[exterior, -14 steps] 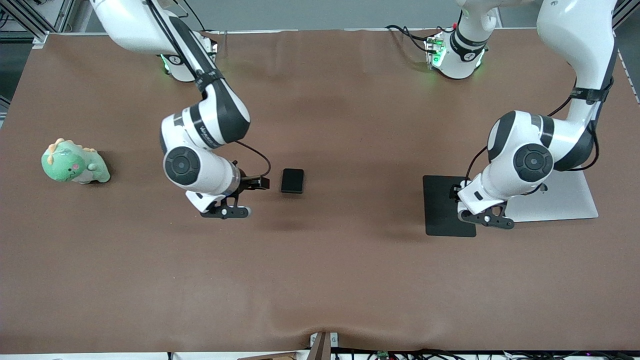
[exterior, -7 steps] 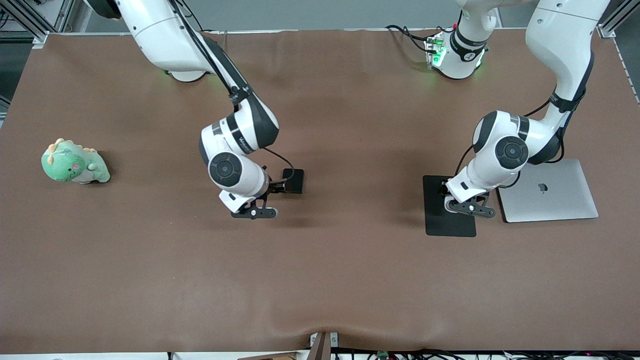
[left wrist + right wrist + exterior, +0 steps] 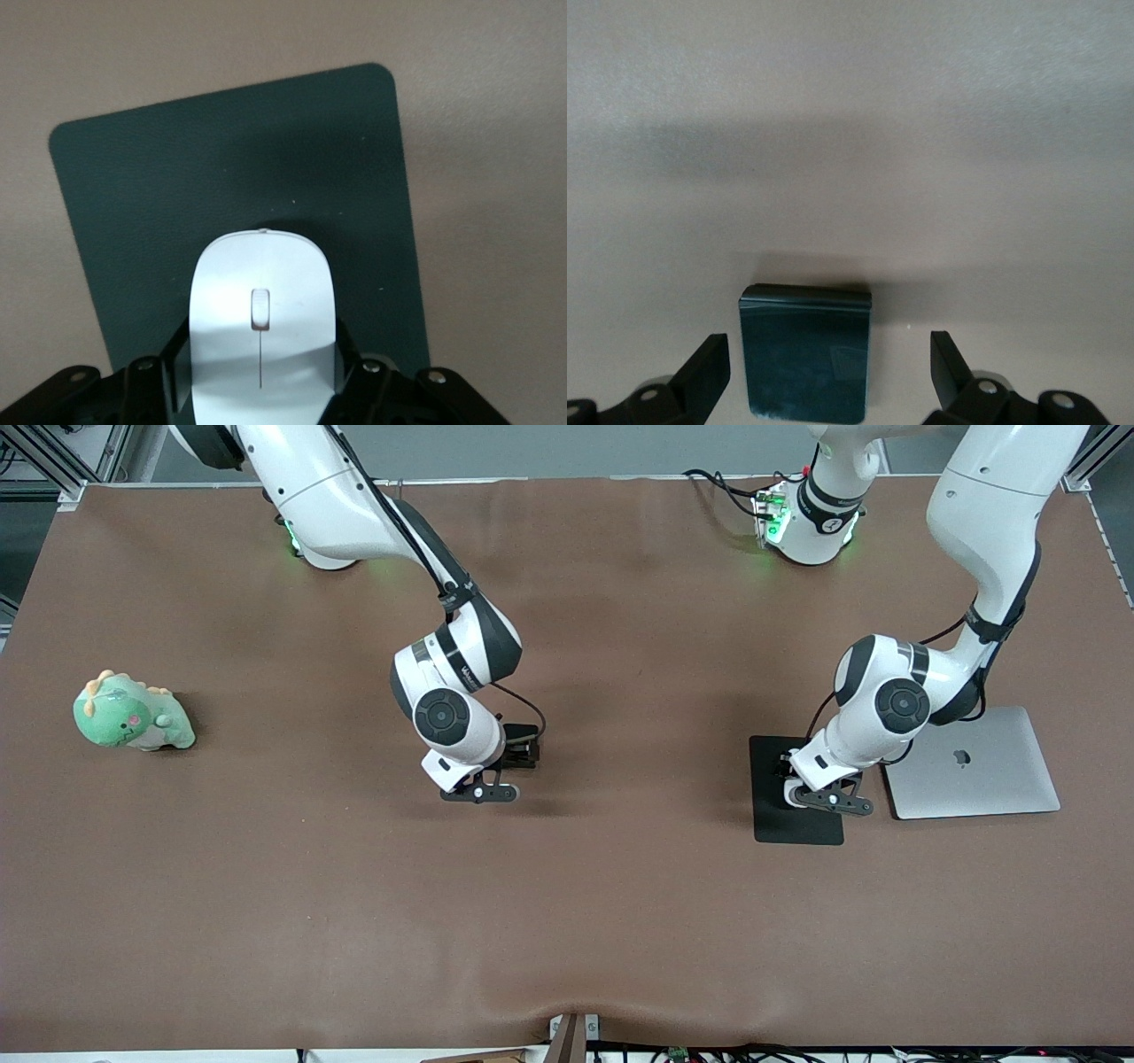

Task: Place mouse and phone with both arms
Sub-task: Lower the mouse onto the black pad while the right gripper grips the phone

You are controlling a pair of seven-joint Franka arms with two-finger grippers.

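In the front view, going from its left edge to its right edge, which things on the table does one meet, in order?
Green dinosaur toy → phone, under the right gripper → black mouse pad, under the left gripper → silver laptop.

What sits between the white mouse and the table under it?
The black mouse pad lies under the mouse, held by the left gripper; the left wrist view shows it.
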